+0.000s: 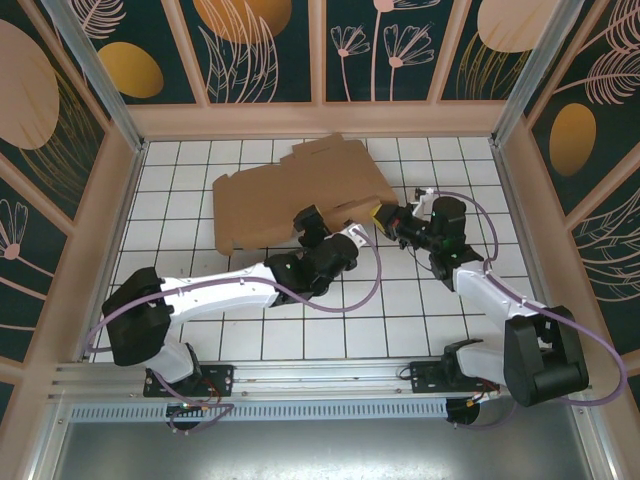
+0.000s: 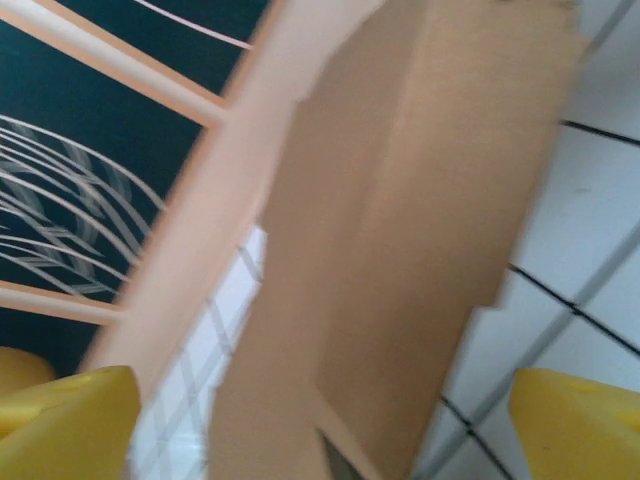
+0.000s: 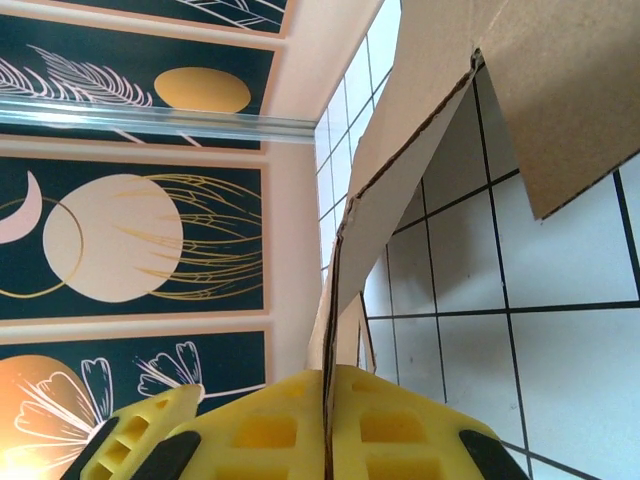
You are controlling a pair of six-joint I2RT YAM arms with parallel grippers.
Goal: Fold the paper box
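Plain brown die-cut cardboard paper box lies on the white tiled counter with its right part held up off it, long axis left-right, just beyond both grippers. Right gripper is clenched on its near-right flap edge. Left gripper is released, spread wide at the near edge, closer to the sheet's middle

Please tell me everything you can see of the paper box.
The paper box is plain brown cardboard without print: a die-cut sheet with flaps, notches and creases, not yet folded into a box. Its left part lies flat on the white tiled table, towards the back wall; its right part is lifted off the tiles. The right gripper is shut on a thin edge of it. The left gripper is open at its near edge; contact there is unclear.
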